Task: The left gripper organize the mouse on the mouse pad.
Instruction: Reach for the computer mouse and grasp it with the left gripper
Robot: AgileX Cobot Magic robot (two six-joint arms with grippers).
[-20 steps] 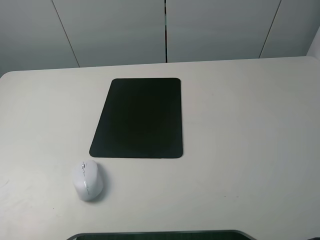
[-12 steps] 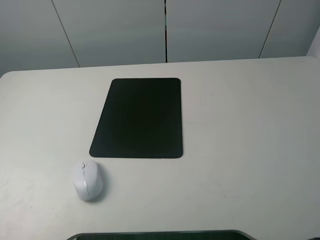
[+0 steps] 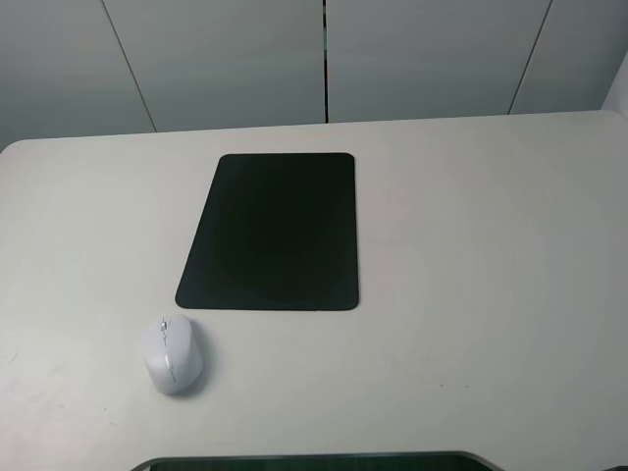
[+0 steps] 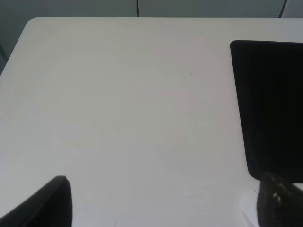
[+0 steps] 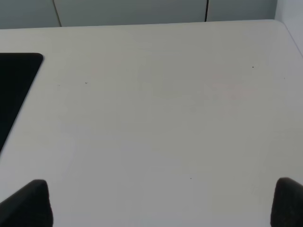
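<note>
My left pincer (image 4: 161, 208) hangs over bare desk (image 3: 471, 245), its two dark fingers (image 4: 49, 203) spread wide with nothing between them. One corner of the mouse pad (image 4: 270, 104) sits just off the finger on that side. Checking the high view against the last second: nothing has moved. The mouse (image 3: 172, 353) is in exactly the same spot as before, and the pad hasn't shifted. Neither of my arms has come into that high view. So as I read it, the job hasn't really started, and I'm parked rather than reaching. The mouse lies on the desk near the front edge, off the pad. It is close to the pad's near left corner but clearly apart from it, with its wheel end pointing roughly toward the far side. The pad itself lies flat and bare, so there is plenty of room to land. My right pincer (image 5: 156, 205) is spread open too, over bare desk on the other side, well away from all this. What's ahead, I reckon: swing over to the mouse, close across its narrow sides, carry it onto the black. That smooth rounded shell could squirt out if I pinch too high.
</note>
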